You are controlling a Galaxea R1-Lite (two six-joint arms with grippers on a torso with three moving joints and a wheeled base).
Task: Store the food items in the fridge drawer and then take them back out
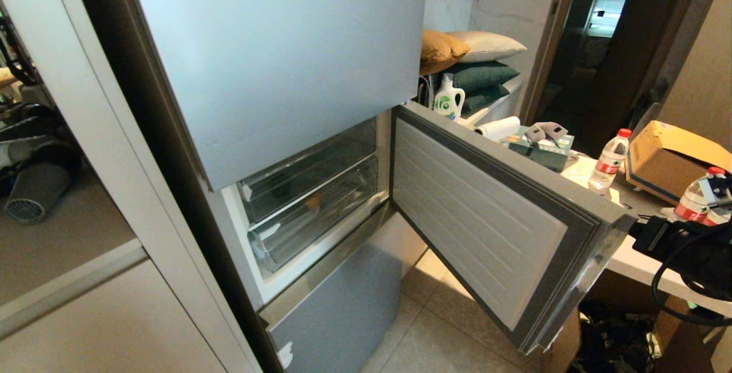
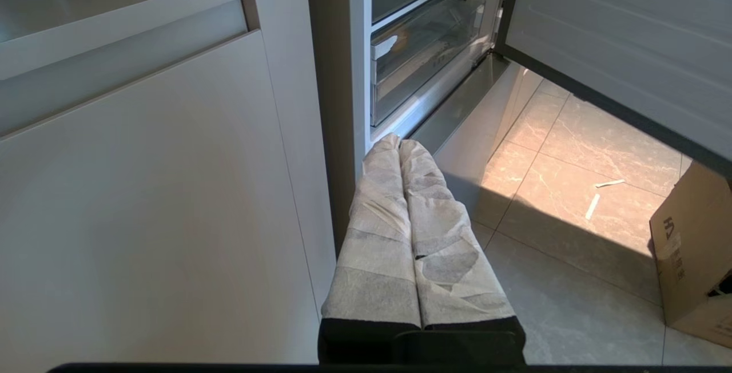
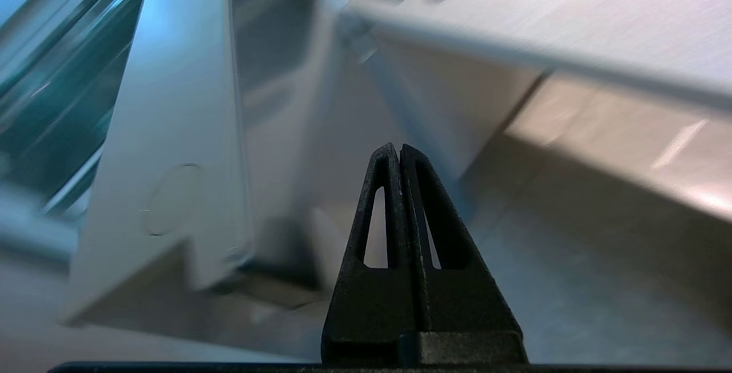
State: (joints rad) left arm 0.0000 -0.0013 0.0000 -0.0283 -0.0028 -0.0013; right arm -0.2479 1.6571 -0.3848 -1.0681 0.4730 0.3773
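Little can be read here. The cardboard box (image 2: 695, 258) standing on the floor off to one side of the left gripper's closed jaws bears dark printed letters on its near face, but they are cut off and cannot be made out. The red-capped water bottles (image 1: 609, 158) and the white detergent bottle (image 1: 448, 98) carry labels whose print is too small to read.

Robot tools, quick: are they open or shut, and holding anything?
Left tool: shut, holding nothing, pointing at the open fridge.
Right tool: shut, holding nothing.
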